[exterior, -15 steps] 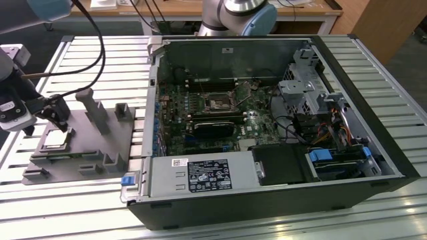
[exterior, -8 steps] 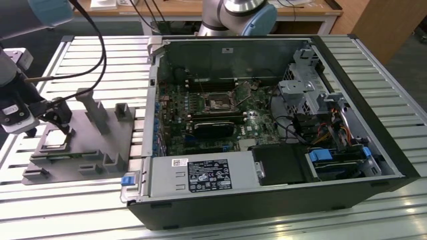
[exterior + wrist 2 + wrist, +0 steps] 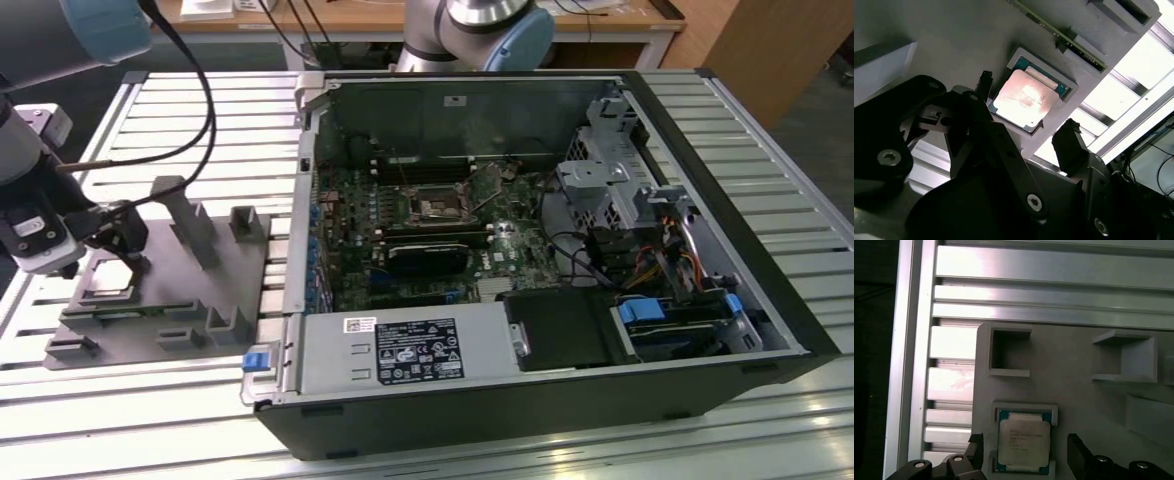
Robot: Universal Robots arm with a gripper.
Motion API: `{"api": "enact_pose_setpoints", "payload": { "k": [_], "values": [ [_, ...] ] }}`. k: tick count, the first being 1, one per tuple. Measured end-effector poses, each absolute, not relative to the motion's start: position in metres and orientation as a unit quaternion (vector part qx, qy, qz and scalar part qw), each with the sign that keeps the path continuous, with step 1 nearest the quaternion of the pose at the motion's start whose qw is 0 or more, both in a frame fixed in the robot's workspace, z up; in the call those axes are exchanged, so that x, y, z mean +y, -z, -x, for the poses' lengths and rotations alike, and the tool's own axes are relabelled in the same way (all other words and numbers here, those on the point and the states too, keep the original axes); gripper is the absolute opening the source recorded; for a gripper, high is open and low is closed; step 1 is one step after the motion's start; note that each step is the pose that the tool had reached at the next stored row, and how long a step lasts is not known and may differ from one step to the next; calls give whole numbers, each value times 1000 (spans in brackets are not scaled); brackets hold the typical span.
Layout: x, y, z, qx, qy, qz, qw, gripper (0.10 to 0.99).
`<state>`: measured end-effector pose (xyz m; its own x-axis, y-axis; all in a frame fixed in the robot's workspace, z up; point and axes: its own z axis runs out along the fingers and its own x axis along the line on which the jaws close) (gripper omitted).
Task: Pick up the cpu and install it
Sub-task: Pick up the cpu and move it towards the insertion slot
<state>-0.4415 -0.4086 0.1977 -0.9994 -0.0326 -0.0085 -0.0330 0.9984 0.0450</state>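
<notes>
Now pincer (image 3: 1025, 442) released, fingers (image 3: 1076, 450) straddling cpu (image 3: 1023, 446) seated in grey fixture (image 3: 1084, 405) pocket, seemingly not touching.

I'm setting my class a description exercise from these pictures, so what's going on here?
A robot arm's hand hangs low over the grey fixture at the exterior view's left, beside an open computer case. The cpu lies flat in a square recess of that fixture. In the first wrist view the open fingers stand one on each side of the cpu, apart from it, so it has not yet been picked up.
</notes>
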Motion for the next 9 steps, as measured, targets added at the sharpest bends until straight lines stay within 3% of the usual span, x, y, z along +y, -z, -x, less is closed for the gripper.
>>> {"api": "enact_pose_setpoints", "payload": {
  "k": [9],
  "values": [
    [-409, -188, 441, 1000, -22, 16, 4, 761]
  ]
}}
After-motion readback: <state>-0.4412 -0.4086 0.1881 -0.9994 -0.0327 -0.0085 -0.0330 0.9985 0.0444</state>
